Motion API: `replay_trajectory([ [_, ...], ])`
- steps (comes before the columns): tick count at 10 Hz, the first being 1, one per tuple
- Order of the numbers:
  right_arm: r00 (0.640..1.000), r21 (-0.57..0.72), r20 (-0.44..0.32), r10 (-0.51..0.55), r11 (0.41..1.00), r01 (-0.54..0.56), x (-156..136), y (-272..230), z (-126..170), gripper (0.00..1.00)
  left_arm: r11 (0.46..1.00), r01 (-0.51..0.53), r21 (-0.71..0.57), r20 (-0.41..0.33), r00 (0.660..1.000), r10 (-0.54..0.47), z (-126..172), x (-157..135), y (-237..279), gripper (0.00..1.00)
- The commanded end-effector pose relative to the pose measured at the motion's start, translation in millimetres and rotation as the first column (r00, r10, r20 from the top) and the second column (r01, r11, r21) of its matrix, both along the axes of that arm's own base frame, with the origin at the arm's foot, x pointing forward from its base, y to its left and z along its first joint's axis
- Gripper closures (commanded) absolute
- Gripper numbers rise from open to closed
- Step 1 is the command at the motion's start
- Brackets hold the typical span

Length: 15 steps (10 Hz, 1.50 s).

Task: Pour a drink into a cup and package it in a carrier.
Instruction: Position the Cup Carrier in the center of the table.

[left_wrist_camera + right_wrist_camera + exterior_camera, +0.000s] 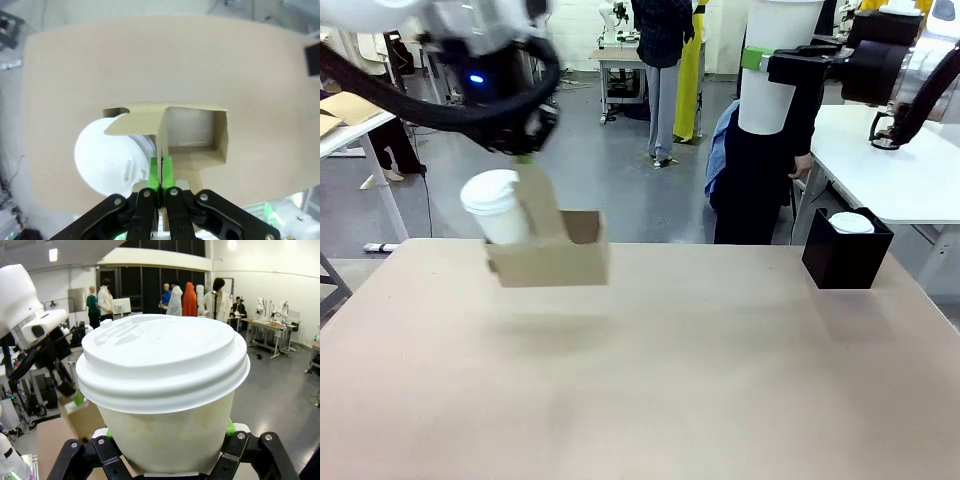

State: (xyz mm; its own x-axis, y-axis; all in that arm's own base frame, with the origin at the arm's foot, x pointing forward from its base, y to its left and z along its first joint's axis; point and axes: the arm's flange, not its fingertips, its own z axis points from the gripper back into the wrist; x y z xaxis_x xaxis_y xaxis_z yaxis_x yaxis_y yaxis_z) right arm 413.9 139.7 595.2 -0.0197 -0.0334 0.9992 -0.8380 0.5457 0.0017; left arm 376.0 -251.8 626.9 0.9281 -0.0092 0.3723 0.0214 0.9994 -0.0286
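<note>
Carrier [555, 255]: brown cardboard, left of centre in the front view. It hangs clear of the table [670, 390] with a soft shadow under it, and its outline is slightly blurred.
Left gripper [161, 167]: jaws pinched fully together on the carrier's upright handle tab [161, 135]. The green pads press on either face of the card.
First cup [498, 208]: white and lidded, seated in the carrier's slot on the picture-left side of the tab.
Empty slot [582, 228]: on the other side of the tab, toward picture right, which is the side facing the right arm.
Second cup [770, 70]: white and lidded, standing upright in the upper right of the front view, high above the table.
Right gripper [167, 455]: clamped around the second cup's wall below the lid (a green pad shows at each side in its own wrist view).
Key relation: the second cup lies up and to the right of the empty slot, well apart from it. Its long axis is vertical, in line with the slot's opening, so the gap looks like one of position rather than tilt.
Likely next: bring cup and slot together — the right arm has the cup, the left has the carrier.
Risk: a carrier held only by its tab may swing or tip under the one cup already loaded.
Black box [845, 262]: right side of the table, with white lids inside.
</note>
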Motion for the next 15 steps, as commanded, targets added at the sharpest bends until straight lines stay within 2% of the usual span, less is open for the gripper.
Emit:
replay_trajectory([
  [1,1.0,0.018,0.011,0.001,1.0,-0.002,1.3,1.6,1.6,0.2,1.0,0.0,-0.029,-0.023,1.0,-0.001,-14.9,17.3,-42.7,0.98],
  [4,1.0,0.018,0.011,0.001,1.0,-0.002,1.3,1.6,1.6,0.2,0.999,0.018,-0.037,-0.089,0.996,-0.021,-55.5,26.6,-93.8,0.98],
  [6,1.0,0.018,0.011,0.001,1.0,-0.002,1.3,1.6,1.6,0.2,0.998,0.024,-0.052,-0.139,0.99,-0.031,-86.3,29.9,-106.7,0.98],
  [9,1.0,0.018,0.011,0.001,1.0,-0.002,1.3,1.6,1.6,0.2,0.999,0.051,0.002,-0.182,0.982,-0.049,-121.5,27.5,-124.3,0.98],
  [13,1.0,0.018,0.011,0.001,1.0,-0.002,1.3,1.6,1.6,0.2,0.997,0.054,0.053,-0.204,0.978,-0.042,-148.6,26.7,-137.3,0.98],
  [14,1.0,0.018,0.011,0.001,1.0,-0.002,1.3,1.6,1.6,0.2,0.991,0.108,0.08,-0.269,0.96,-0.083,-153.3,28.7,-135.5,0.98],
  [15,1.0,0.018,0.011,0.001,1.0,-0.002,1.3,1.6,1.6,0.2,0.996,0.086,0.02,-0.213,0.974,-0.08,-143.9,24.0,-137.4,0.98],
])
